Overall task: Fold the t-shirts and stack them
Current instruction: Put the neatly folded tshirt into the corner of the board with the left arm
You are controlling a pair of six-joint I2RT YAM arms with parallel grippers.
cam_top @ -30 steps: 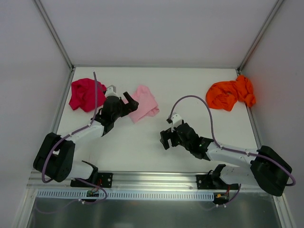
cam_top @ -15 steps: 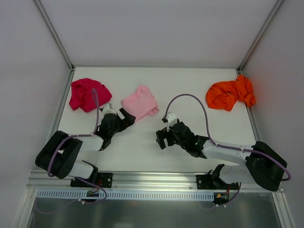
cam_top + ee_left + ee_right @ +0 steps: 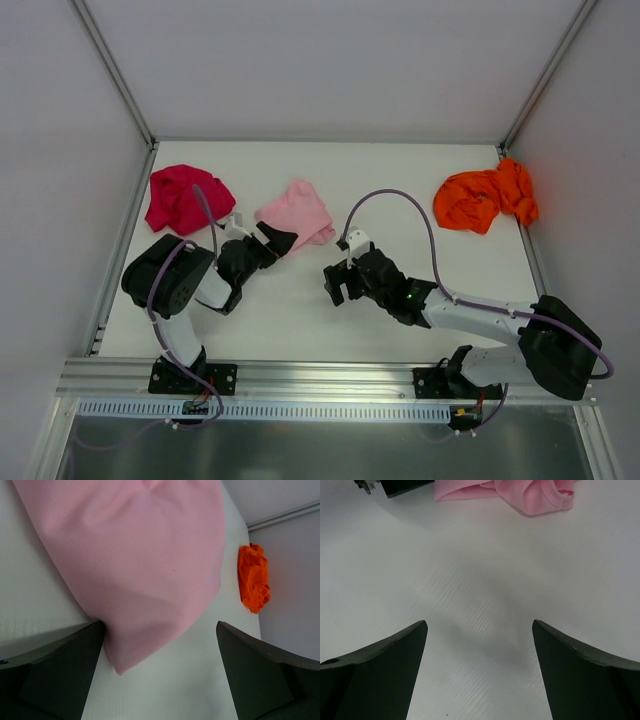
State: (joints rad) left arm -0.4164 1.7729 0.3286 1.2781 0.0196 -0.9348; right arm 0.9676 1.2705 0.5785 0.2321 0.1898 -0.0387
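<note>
White counter (image 3: 400, 170) seen from above, with pale walls on three sides and three crumpled t-shirts lying apart along its far half. A magenta-red t-shirt (image 3: 180, 198) sits in a heap at about 10 o'clock on the counter. A light pink t-shirt (image 3: 297, 215) lies bunched at about 11 o'clock, closer to the middle. A bright orange t-shirt (image 3: 483, 198) is heaped at about 2 o'clock, against the right wall. None of the shirts is folded or stacked.

The left end effector (image 3: 272, 240) reaches to the pink shirt's 7 o'clock edge. In the left wrist view its two dark fingers are spread wide, one on each side of a rounded corner of the pink cloth (image 3: 135, 555). One finger lies right at the cloth's edge, and nothing is pinched between them. The orange shirt (image 3: 254, 577) shows small in the distance.

The right end effector (image 3: 335, 285) sits at about 5 o'clock from the pink shirt, near the counter's middle. Its fingers are also spread wide and hold nothing, with only bare counter between them. The pink shirt (image 3: 520, 492) lies ahead at 12 o'clock in the right wrist view, apart from the fingers.
</note>
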